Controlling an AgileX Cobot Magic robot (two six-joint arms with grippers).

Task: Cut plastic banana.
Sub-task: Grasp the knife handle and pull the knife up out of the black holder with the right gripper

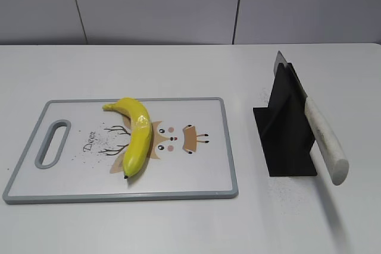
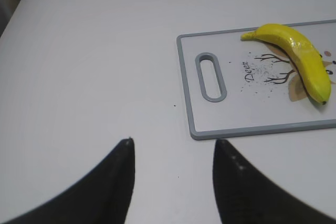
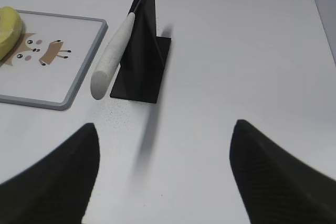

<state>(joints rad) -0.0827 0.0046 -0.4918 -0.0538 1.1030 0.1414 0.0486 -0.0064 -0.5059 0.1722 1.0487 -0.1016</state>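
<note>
Both grippers' fingers [image 3: 286,177] are spread and empty; a poor grip could tip the knife [image 1: 324,141] off its black stand [image 1: 286,129], right of the plastic banana [image 1: 136,135]

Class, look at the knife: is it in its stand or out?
In: the knife rests slotted in the black stand, handle jutting outward, no end effector touching it.

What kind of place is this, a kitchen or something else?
Probably a test bench staged as a kitchen, not a real one. A bare white table before plain grey panels holds only a deer-print cutting board, a glossy plastic banana and a knife in a black stand.
</note>
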